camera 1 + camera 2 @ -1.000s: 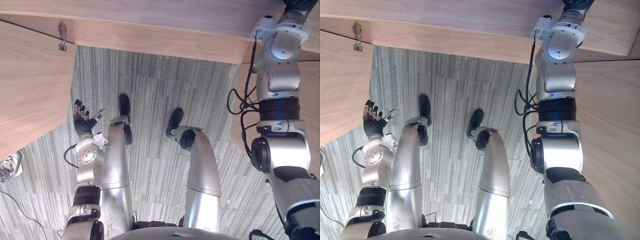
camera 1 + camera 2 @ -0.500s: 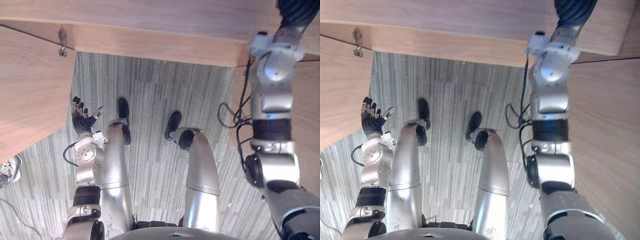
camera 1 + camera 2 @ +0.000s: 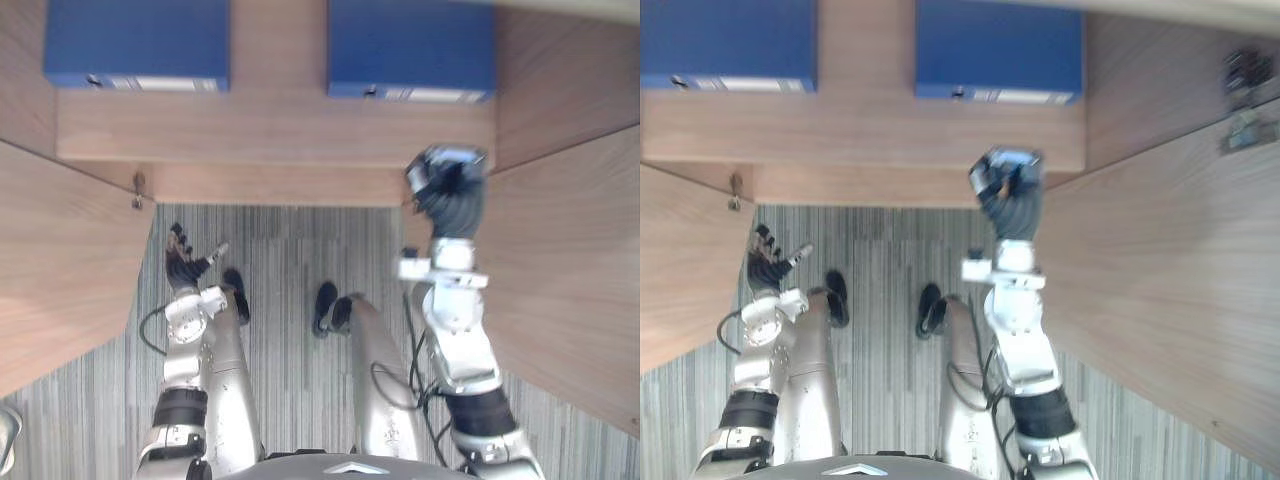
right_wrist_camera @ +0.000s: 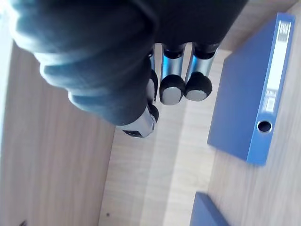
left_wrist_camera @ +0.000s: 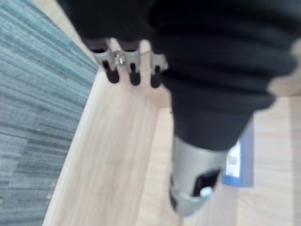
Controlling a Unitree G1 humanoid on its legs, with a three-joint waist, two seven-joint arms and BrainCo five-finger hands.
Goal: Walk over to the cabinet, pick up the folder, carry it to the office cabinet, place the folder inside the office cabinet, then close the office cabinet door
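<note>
Two blue folders lie flat on the wooden shelf [image 3: 280, 130] of the open cabinet, one on the left [image 3: 135, 45] and one on the right [image 3: 410, 48]. My right hand [image 3: 448, 195] is raised at the shelf's front edge, just below the right folder and apart from it. In the right wrist view its fingers [image 4: 172, 77] are curled with nothing in them, and the blue folder [image 4: 254, 94] lies beyond. My left hand [image 3: 183, 262] hangs low beside the left door, fingers spread and empty.
The cabinet's left door [image 3: 60, 270] and right door [image 3: 570, 270] both stand open, flanking me. A metal hinge [image 3: 137, 188] sits at the left door's upper corner. Grey striped carpet [image 3: 290, 250] runs between the doors, below the shelf.
The camera has tilted up, bringing the shelf and both folders into view. My right hand has drawn back from above the picture's edge to the shelf's front. The left hand has risen a little, fingers still spread.
</note>
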